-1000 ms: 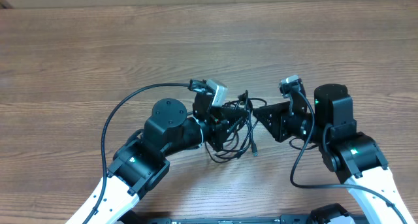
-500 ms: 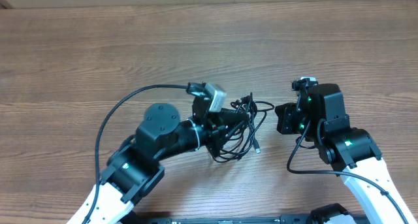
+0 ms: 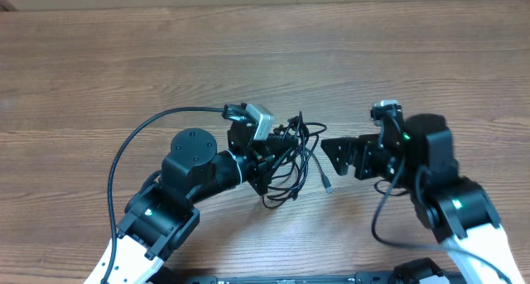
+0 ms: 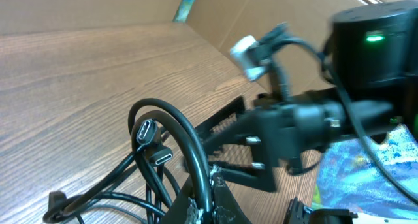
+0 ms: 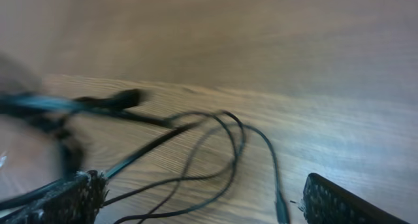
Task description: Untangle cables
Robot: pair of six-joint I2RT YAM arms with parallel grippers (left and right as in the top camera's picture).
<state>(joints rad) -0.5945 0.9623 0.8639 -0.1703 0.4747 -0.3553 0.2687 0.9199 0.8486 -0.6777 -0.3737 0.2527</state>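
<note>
The cables (image 3: 296,161) hang as one loose tangle of thin black cords above the wooden desk (image 3: 124,60). They are about midway between its left and right edges and nearer the edge where the arms stand than the far edge, in the space between the two grippers.

The left gripper (image 3: 276,154) is at the left side of the tangle with its jaws closed tight. In the left wrist view a thick black loop of cable (image 4: 171,123) rises straight out of the closed fingertips (image 4: 208,209), so it appears to be pinched there, though the contact itself is at the bottom edge of the picture and partly cut off. Two small metal-tipped plug ends (image 4: 147,129) hang beside that loop, one just above the other.

The right gripper (image 3: 331,157) is just to the right of the tangle, pointing at it, with its jaws spread wide and nothing held. In the right wrist view its two fingers (image 5: 65,199) stand far apart at the lower corners, and several thin loops (image 5: 225,142) hang in the air between and beyond them. One loose plug end (image 3: 328,185) hangs in the air near the right gripper's tips.
</note>
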